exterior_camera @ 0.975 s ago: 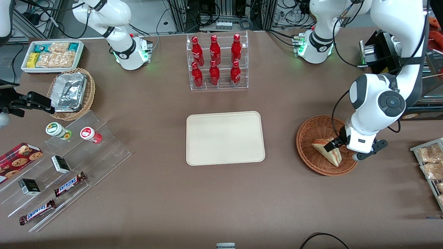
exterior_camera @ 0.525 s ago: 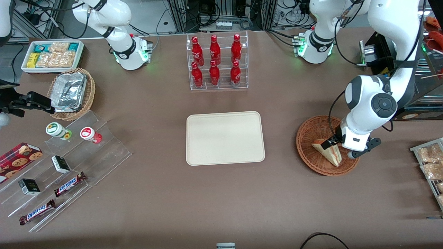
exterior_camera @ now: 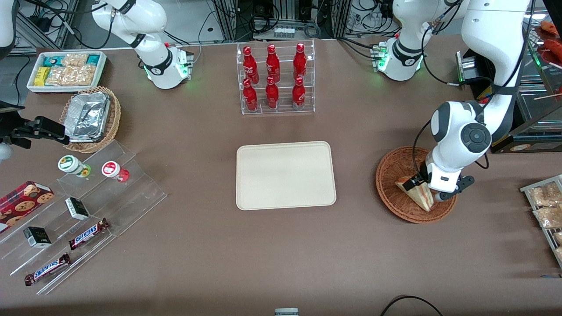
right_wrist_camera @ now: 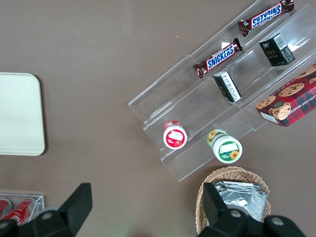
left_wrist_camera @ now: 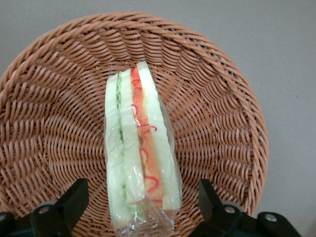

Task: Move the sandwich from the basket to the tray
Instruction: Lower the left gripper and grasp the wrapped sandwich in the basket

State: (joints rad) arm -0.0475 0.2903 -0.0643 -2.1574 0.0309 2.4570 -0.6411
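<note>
The sandwich [exterior_camera: 417, 193] [left_wrist_camera: 140, 153], a wrapped wedge of pale bread with red-orange and green filling, stands on edge in the reddish-brown wicker basket [exterior_camera: 393, 175] [left_wrist_camera: 222, 113]. My left gripper [exterior_camera: 422, 184] [left_wrist_camera: 143, 207] hangs just above it, open, one finger on each side of the wedge with gaps to the bread. The cream tray [exterior_camera: 285, 174] lies flat beside the basket, toward the parked arm's end of the table, with nothing on it.
A clear rack of red bottles [exterior_camera: 274, 79] stands farther from the front camera than the tray. A rack of snack packets [exterior_camera: 546, 210] sits at the working arm's end. A foil-filled wicker basket [exterior_camera: 90, 118] and tiered snack shelves [exterior_camera: 79, 210] lie toward the parked arm's end.
The left arm has moved mainly down and a little toward the tray, bringing the open gripper over the sandwich's middle. The sandwich has stayed in the basket.
</note>
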